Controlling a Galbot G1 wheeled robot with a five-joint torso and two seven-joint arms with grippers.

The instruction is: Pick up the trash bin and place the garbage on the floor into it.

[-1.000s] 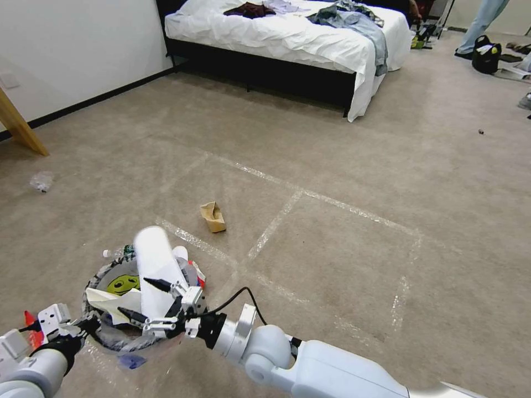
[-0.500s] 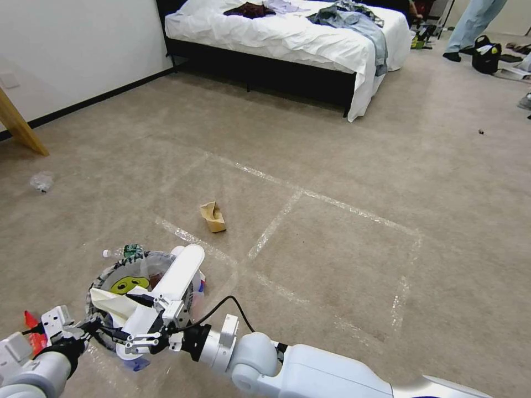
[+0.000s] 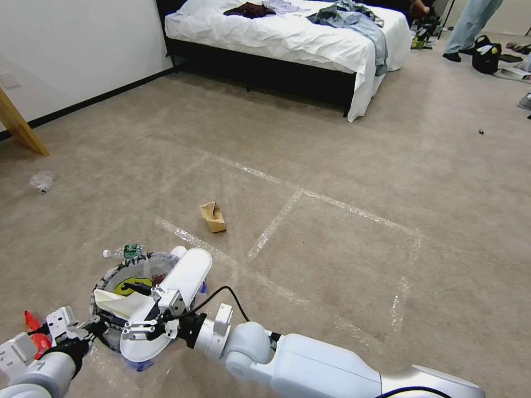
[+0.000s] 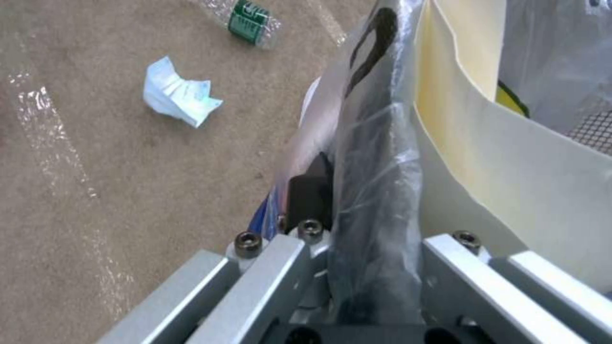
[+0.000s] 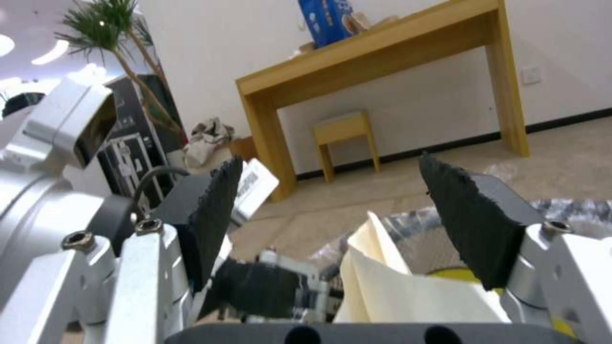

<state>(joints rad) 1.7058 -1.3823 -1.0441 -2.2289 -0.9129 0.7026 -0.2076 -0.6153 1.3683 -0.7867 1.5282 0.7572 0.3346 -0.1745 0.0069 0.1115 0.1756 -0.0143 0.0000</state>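
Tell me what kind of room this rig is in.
Likely a bedroom, perhaps a mock-up: a white-sheeted bed with a dark frame strewn with clothes, beige carpet taped with clear strips, and a wooden console table.

The trash bin (image 3: 113,276) wears glossy crinkled clear plastic, the floor (image 3: 343,166) is matt rough carpet, and the fingers (image 5: 468,224) carry coarse black padding.

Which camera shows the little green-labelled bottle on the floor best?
The left wrist view: the bottle lies close on the carpet, its green label plain. The head view shows the same bottle small, just beyond the trash bin. In the right wrist view I cannot make it out.
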